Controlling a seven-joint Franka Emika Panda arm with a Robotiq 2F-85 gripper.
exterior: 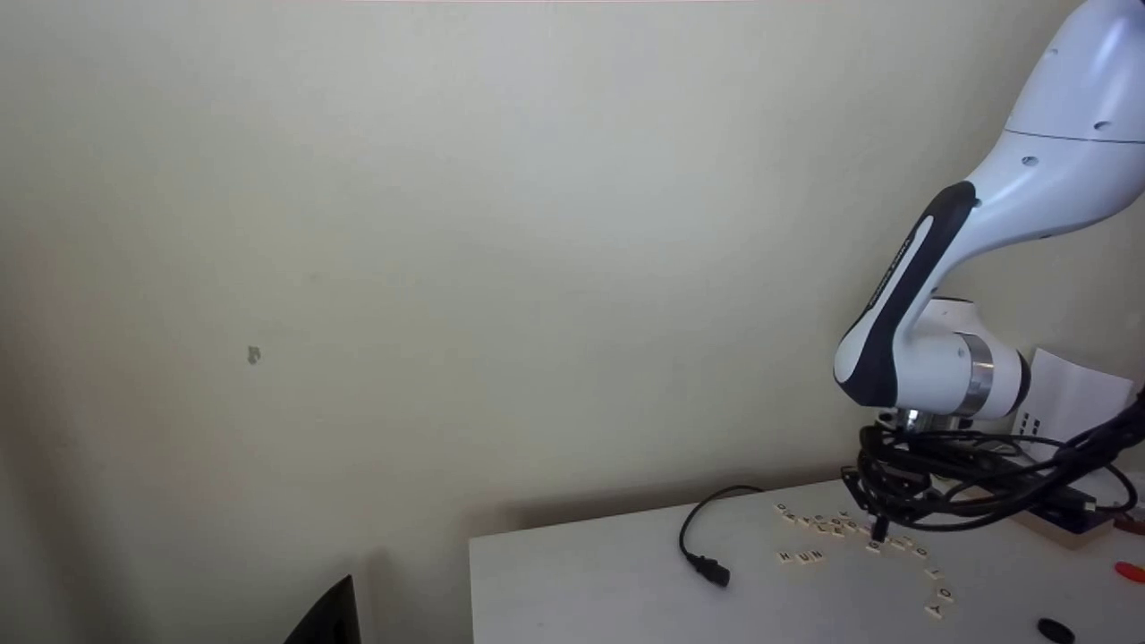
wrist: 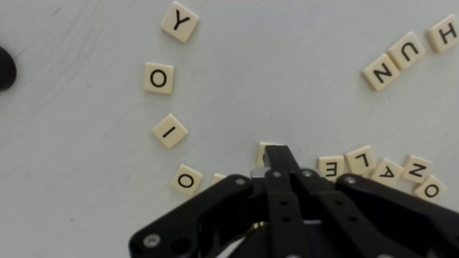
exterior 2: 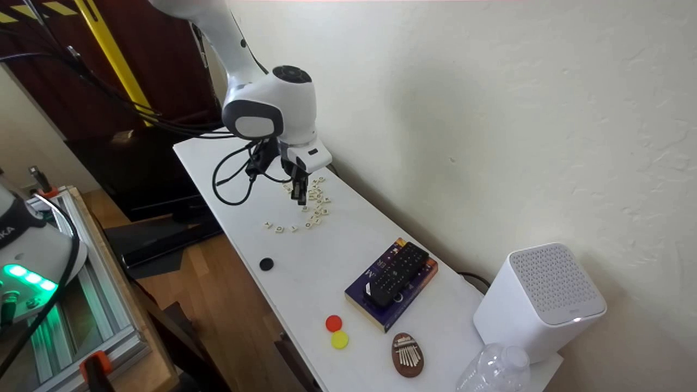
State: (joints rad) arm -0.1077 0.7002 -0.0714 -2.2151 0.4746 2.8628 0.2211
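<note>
In the wrist view, a black disc [wrist: 6,70] lies at the extreme left on the white tabletop [wrist: 89,125]. Right of it, from far to near, run a Y tile [wrist: 180,22], an O tile [wrist: 159,78], an I tile [wrist: 170,131] and a second O tile [wrist: 187,180], all face up and apart. A corner of a half-hidden tile [wrist: 217,177] shows just right of the nearest O. Next comes a covered tile [wrist: 261,154], lying flat, mostly out of sight under the tip of the black gripper [wrist: 281,153]; whether they touch cannot be told. The jaws are clenched together, with no object visible between them. Just right, an E tile [wrist: 330,167], L tile [wrist: 360,160], A tile [wrist: 387,172], N tile [wrist: 416,168] and third O tile [wrist: 430,188] form a close, uneven row. Beyond them, far and right, a second N tile [wrist: 381,72] touches a U tile [wrist: 406,51], with an H tile [wrist: 444,33] just beside.
</note>
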